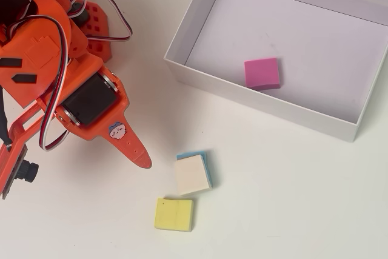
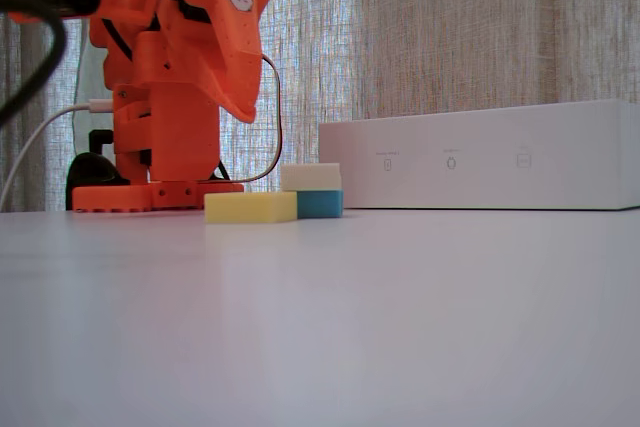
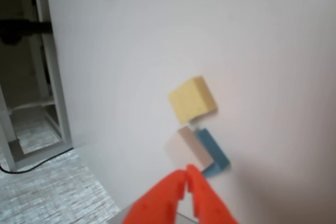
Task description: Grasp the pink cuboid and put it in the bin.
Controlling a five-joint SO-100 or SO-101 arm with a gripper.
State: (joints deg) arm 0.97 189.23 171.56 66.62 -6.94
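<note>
One pink cuboid (image 1: 262,73) lies inside the bin (image 1: 254,96) (near its front wall); the hand (image 3: 187,174), pinched empty, hangs over open worktop (image 1: 291,198).

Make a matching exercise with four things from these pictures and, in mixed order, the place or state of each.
Things:
1. pink cuboid
2. yellow block
3. cream block
4. gripper

Places or states:
A. stacked on a blue block
B. shut and empty, above the table
C. lying on the floor of the bin
D. flat on the table, beside the stacked pair

Pairs: 1-C, 2-D, 3-A, 4-B
</note>
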